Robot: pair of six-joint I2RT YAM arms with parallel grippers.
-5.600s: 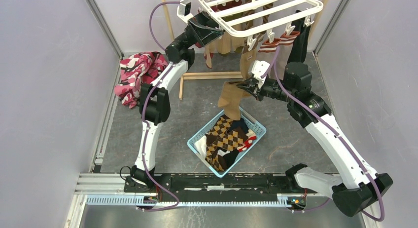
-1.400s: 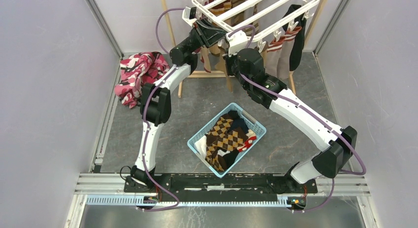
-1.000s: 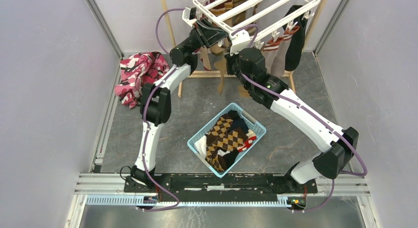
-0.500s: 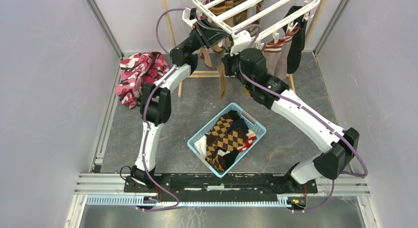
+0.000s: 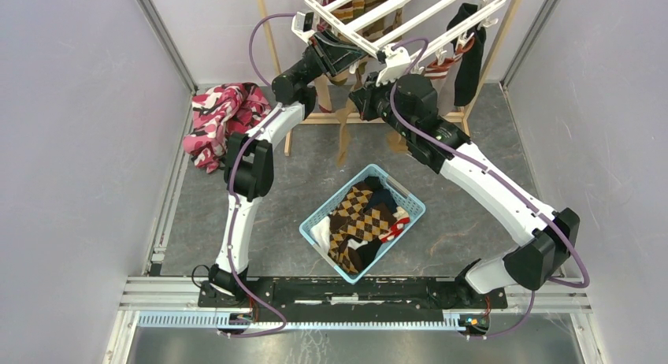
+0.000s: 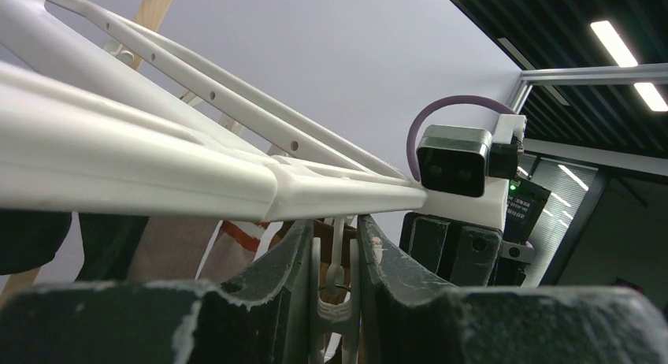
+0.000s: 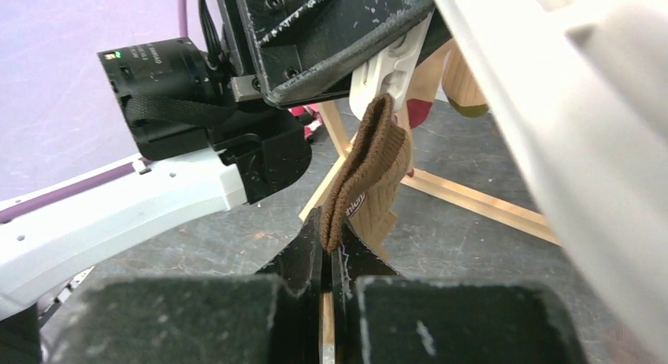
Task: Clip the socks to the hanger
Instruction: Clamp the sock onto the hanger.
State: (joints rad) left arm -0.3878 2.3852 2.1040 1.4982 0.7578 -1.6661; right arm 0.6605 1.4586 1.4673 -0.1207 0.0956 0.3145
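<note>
Grey floor (image 5: 315, 167) below, right end effector (image 7: 331, 250) pinches tan sock (image 7: 370, 175) beneath clip (image 7: 387, 71).

A light blue basket (image 5: 335, 195) sits on the grey floor (image 5: 441, 254). Well off to its upper left lies a crumpled pink, red and black cloth (image 5: 217, 116). Behind the basket stands a thin wooden frame (image 5: 265, 24), seemingly upright.

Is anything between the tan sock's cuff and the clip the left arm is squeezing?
Nothing visible does. In the right wrist view the tan sock, pinched by the right gripper, has its brown cuff right below the white clip that the left gripper squeezes, with no bar or other sock between.
</note>
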